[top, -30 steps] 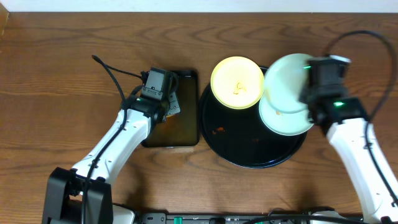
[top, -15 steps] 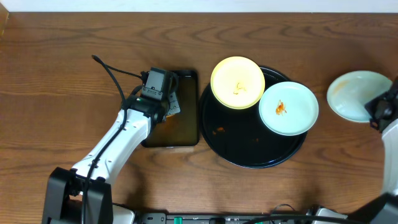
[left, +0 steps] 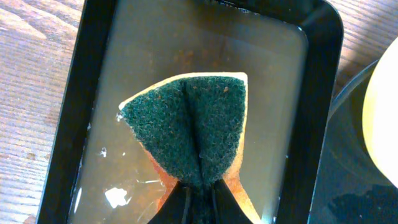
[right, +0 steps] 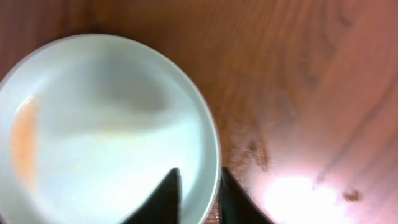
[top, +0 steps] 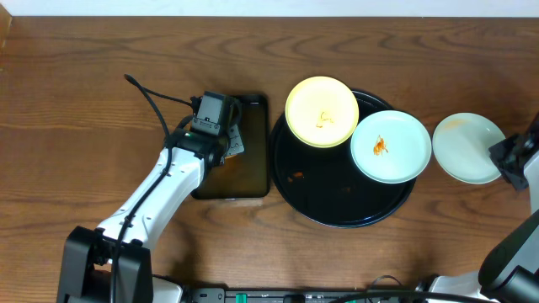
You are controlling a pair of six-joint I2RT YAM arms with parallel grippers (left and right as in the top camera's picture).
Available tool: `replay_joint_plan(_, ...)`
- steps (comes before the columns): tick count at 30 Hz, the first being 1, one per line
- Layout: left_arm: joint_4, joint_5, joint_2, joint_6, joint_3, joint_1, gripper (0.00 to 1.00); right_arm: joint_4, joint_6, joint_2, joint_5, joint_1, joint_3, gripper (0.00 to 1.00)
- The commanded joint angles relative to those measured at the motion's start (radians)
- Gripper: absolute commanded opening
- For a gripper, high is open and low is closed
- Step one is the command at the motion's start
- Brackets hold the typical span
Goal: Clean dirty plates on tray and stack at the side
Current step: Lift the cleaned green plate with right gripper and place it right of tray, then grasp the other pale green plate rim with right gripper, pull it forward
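A pale yellow plate (top: 322, 111) with an orange smear lies on the upper left rim of the round black tray (top: 337, 206). A mint-white plate (top: 390, 146) with an orange smear lies on the tray's right side. My right gripper (top: 504, 160) is opening at the rim of a second mint-white plate (top: 466, 147), right of the tray, over the table. In the right wrist view this plate (right: 99, 130) shows a faint orange smear at its left edge. My left gripper (left: 199, 196) is shut on a green sponge (left: 196, 124) in the basin.
A rectangular black basin (top: 249, 187) of brownish water stands left of the tray; it also shows in the left wrist view (left: 81, 93). Orange crumbs lie on the tray's bare floor. A black cable runs over the table at the left.
My right gripper carried the mint-white plate from above the tray to the right, off the tray, then a little back left and down. The left arm has not moved.
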Motion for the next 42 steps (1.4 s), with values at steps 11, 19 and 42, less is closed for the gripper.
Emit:
replay_joint_plan(11,0.002,-0.012,-0.006,0.007,-0.003,0.003,0.08,-0.127,-0.328,-0.028,-0.542,0.09,0.014,0.41)
replay_joint_plan(19,0.002,-0.012,-0.006,0.007,-0.003,0.003,0.08,-0.146,-0.328,-0.025,-0.44,0.176,-0.064,0.4)
replay_joint_plan(42,0.001,-0.011,-0.006,0.007,-0.003,0.003,0.08,0.053,-0.291,-0.027,-0.441,0.214,-0.226,0.01)
